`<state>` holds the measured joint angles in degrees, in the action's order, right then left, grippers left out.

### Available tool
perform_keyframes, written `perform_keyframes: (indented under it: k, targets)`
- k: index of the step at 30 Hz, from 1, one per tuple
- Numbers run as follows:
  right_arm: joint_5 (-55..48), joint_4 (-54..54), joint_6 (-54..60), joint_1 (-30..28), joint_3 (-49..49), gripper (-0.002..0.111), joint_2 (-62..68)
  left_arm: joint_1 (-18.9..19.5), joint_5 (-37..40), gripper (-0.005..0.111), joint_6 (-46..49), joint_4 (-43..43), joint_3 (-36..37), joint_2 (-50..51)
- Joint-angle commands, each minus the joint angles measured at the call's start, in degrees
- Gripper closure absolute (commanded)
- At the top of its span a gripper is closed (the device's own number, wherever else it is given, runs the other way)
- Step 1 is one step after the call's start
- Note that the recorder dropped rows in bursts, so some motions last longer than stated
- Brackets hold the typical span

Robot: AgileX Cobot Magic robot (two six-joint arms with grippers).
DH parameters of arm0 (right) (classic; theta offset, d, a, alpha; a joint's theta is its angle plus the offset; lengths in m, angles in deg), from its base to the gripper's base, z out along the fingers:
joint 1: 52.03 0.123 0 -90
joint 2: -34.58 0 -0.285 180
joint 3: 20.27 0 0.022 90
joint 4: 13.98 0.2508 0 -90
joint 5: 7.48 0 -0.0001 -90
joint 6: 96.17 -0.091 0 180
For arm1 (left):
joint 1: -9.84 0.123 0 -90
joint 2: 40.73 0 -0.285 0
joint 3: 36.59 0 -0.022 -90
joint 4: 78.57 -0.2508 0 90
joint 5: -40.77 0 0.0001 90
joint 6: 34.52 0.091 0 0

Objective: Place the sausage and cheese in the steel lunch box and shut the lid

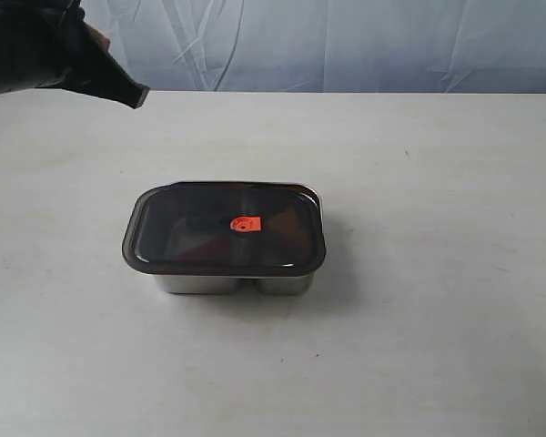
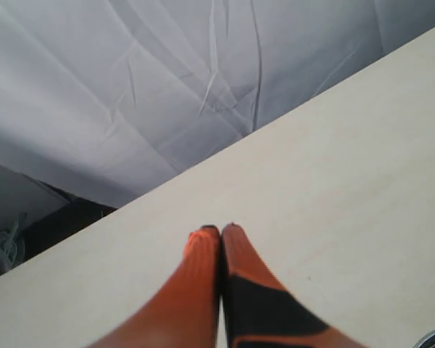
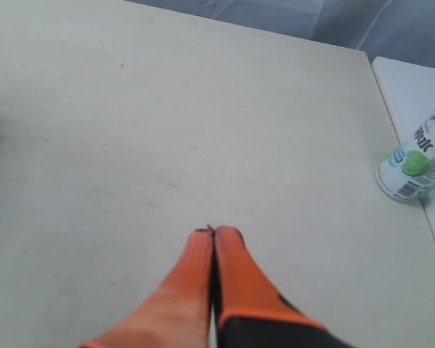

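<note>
The lid (image 1: 223,228) sits on the steel lunch box (image 1: 196,283), covering both compartments. I judge the job done, though the smoky plastic hides what is inside. The box lies well apart from my left gripper (image 2: 221,230) and right gripper (image 3: 213,232) — fingers pressed together, holding nothing, above the table (image 3: 130,109).

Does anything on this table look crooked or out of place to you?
Slightly. The dark smoky translucent lid sits a little askew on the shiny steel lunch box: bare steel rim shows at the far right corner, so it may not be fully seated. Nothing spilled.
</note>
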<state>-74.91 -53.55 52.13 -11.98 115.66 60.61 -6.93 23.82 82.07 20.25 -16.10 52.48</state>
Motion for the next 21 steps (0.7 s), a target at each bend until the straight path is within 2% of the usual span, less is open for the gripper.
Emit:
perform_keyframes:
  k: [1,5,8,12,14,15,18,20,21]
  targets:
    - [3.42,0.41,0.14,0.1,-0.24,0.109,1.59,0.16,1.55,0.107,-2.9,1.13,0.51,0.24]
    - [5.59,1.09,0.14,0.1,-0.24,0.109,2.14,0.16,12.23,0.107,-2.03,0.02,0.51,0.24]
    - [5.99,1.2,0.14,0.1,-0.24,0.109,2.63,0.16,26.16,0.107,-2.25,-4.39,0.25,0.12]
    - [5.99,0.91,0.14,0.1,-0.24,0.109,2.86,0.16,46.75,0.107,-5.49,1.13,0.13,0.0]
    - [5.63,0.8,0.14,0.1,-0.24,0.109,2.86,0.16,54.43,0.107,-11.51,1.13,0.13,0.0]
    - [5.26,0.8,0.14,0.1,-0.24,0.109,2.86,0.16,57.43,0.107,-22.47,1.13,0.13,0.0]
    - [5.13,0.8,0.14,0.1,-0.24,0.109,2.86,0.16,57.43,0.107,-43.53,-2.25,0.13,0.0]
    - [5.13,0.8,0.14,0.1,-0.24,0.109,2.86,0.16,57.43,0.107,-54.6,-7.23,0.55,0.0]
    - [5.13,0.8,0.14,0.1,-0.24,0.109,2.86,0.16,58.31,0.107,-57.05,-9.37,0.72,0.0]
